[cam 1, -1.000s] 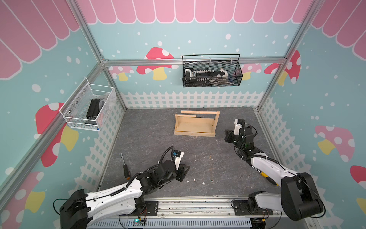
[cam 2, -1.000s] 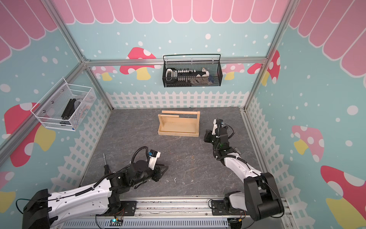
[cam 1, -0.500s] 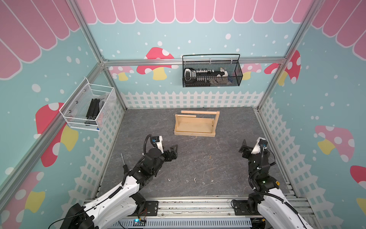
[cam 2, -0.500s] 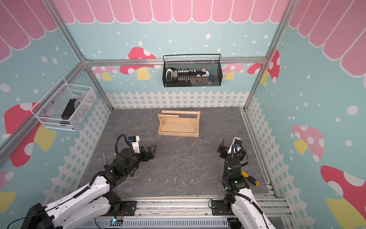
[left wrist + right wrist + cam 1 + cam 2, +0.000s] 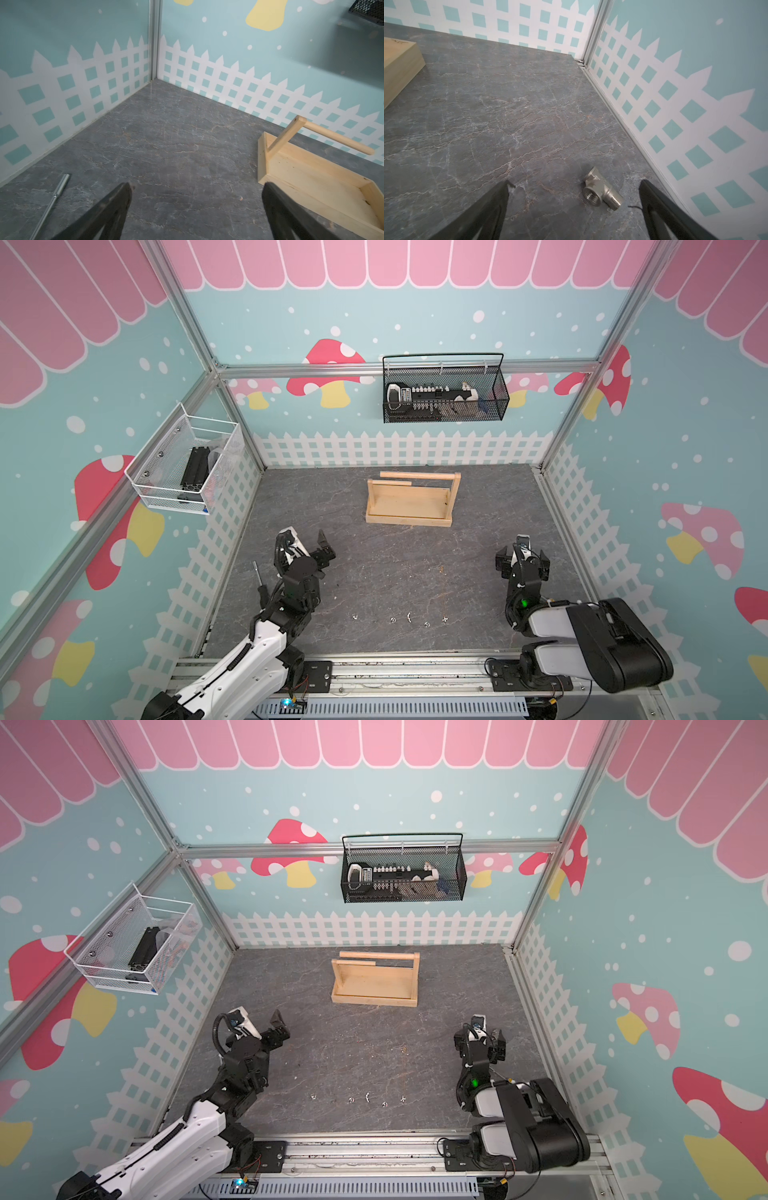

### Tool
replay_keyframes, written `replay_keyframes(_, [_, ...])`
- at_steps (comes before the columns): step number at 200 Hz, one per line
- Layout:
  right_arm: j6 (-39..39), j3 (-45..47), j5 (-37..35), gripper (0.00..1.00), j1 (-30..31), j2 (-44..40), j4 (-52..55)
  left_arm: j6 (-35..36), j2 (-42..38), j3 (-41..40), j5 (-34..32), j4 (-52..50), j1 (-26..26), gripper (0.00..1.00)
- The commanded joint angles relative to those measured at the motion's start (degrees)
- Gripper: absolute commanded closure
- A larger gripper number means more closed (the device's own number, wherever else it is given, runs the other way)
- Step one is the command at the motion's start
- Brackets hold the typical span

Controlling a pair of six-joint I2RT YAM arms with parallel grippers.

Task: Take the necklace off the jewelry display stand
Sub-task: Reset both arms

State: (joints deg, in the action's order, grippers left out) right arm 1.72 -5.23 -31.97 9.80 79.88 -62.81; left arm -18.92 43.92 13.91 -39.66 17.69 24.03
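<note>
The stand [image 5: 409, 502] sits at 12 o'clock on the surface [image 5: 395, 572], rods [image 5: 415, 475] bare. Pale bits [image 5: 409, 617] at 6 o'clock may be the necklace, but they are too small to tell. Left fingers [image 5: 112, 209] and right fingers [image 5: 492, 203] are spread and empty. Removal looks done, so park both arms clear of the bits.

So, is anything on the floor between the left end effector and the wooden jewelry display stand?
Nothing visible. Only bare grey floor lies between the open left end effector and the jewelry display stand; the small pale bits lie off that line.
</note>
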Motion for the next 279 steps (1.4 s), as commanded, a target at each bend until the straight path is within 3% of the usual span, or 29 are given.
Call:
replay_keyframes(1, [-2.91,-1.98,4.04,0.01,-0.91,5.78,-14.43,9.12,-2.34,-3.1,-4.6,9.96,-0.25,0.01])
replay_keyframes(23, [-5.05,-3.51,9.34,0.02,-1.45,11.04,-17.21,16.88,-3.37,-4.74,-2.58,12.88,-1.85,0.01])
replay_keyframes(35, [-5.28,-3.81,11.62,0.02,-1.45,9.4,-13.46,18.29,-2.75,-5.81,-1.68,14.67,-2.1,0.01])
replay_keyframes(57, [-6.03,-5.58,15.31,0.07,-1.84,8.13,-8.39,18.01,3.5,-10.94,4.0,28.47,-6.38,0.01])
replay_keyframes(76, [-5.93,-5.58,15.38,0.07,-1.96,8.1,-8.29,14.91,12.1,-9.58,11.43,33.19,-12.68,0.01])
replay_keyframes(107, [-3.68,-7.41,10.35,0.01,-2.15,8.08,-4.68,13.8,26.08,-6.43,16.65,41.79,-17.38,0.01])
replay_keyframes(148, [-2.98,-9.09,8.24,0.01,-2.15,8.08,-3.14,17.58,38.86,-2.57,24.83,49.34,-18.97,0.01])
replay_keyframes(171, [-2.74,-9.18,7.93,0.01,-2.1,8.09,-3.04,18.76,46.88,-2.45,26.89,58.82,-19.34,0.01])
replay_keyframes(190, [-1.65,-9.88,5.2,0.01,-2.11,8.25,-2.08,18.44,42.59,1.08,28.52,45.73,-19.53,0.01])
replay_keyframes(204, [-1.32,-10.52,4.48,0.01,-2.22,8.2,-0.87,20.01,44.53,3.57,31.43,44.33,-19.68,0.01])
replay_keyframes(221, [-1.21,-11.02,4.52,0.01,-2.22,8.28,-0.03,19.85,43.47,6.83,33.42,34.79,-20.32,0.01])
replay_keyframes(236, [-1.19,-11.19,4.64,0.01,-2.32,8.22,0.37,18.92,43.74,7.99,37.47,33.08,-22.39,0.01])
replay_keyframes(279, [-0.84,-11.55,5.25,0.01,-2.68,8.06,1.37,18.83,43.44,7.79,37.05,33.07,-22.39,0.01])
